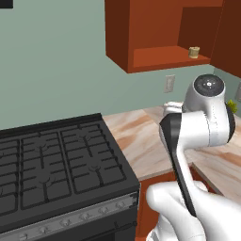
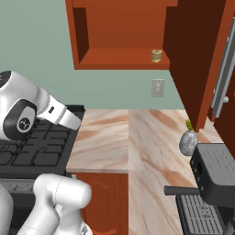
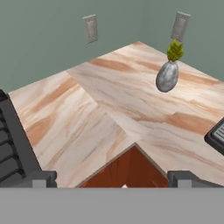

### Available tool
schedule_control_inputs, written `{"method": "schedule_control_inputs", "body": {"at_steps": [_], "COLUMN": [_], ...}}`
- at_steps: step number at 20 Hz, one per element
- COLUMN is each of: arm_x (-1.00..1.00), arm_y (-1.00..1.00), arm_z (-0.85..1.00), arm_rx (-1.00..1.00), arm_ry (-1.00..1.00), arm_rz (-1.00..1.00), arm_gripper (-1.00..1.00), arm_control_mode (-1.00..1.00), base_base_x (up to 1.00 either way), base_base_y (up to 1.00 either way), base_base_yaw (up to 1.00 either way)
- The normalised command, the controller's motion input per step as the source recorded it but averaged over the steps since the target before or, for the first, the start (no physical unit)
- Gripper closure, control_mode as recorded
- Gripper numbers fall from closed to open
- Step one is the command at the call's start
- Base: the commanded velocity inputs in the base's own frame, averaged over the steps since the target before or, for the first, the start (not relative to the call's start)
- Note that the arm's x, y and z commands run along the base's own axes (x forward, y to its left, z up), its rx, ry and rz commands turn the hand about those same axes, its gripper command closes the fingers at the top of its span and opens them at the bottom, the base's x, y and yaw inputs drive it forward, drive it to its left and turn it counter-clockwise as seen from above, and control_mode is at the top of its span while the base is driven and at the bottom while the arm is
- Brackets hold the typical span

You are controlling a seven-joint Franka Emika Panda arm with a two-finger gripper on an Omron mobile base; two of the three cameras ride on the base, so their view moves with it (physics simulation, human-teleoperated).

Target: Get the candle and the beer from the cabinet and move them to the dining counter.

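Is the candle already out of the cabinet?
No, the candle sits on the bottom shelf of the open cabinet, above the counter.

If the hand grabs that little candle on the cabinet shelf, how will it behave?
The candle looks squat and upright, so it probably won't tip. Being tiny, it is likely light and rigid. Knocked over, its round sides could roll off the open cabinet shelf.

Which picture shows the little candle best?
The right base view: the candle stands in plain sight on the open cabinet's shelf, near its right end. In the left base view the candle is smaller and farther off. The hand view looks down at the counter instead.
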Motion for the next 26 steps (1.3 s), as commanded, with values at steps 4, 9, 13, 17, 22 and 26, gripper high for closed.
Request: {"method": "schedule_control_inputs", "body": {"at_steps": [4, 9, 13, 17, 22, 26], "arm_x": [-0.07, -0.05, -0.01, 0.0, 0.0, 0.04], "arm_y": [-0.11, -0.11, -0.06, -0.04, -0.11, -0.13], "arm_z": [0.27, 0.28, 0.29, 0.29, 0.26, 0.22], "arm_rx": [-0.02, -0.01, 0.0, 0.0, 0.0, 0.0], "arm_ry": [0.0, 0.0, -0.03, -0.03, -0.05, -0.1], "arm_rz": [0.0, 0.0, 0.0, 0.0, -0.02, 0.0], "arm_gripper": [-1.0, -1.0, -1.0, -1.0, -1.0, -1.0], "arm_control_mode": [-1.0, -1.0, -1.0, -1.0, -1.0, -1.0], "base_base_x": [0.0, 0.0, 0.0, 0.0, 0.0, 0.0], "base_base_y": [0.0, 0.0, 0.0, 0.0, 0.0, 0.0], "base_base_yaw": [0.0, 0.0, 0.0, 0.0, 0.0, 0.0]}}
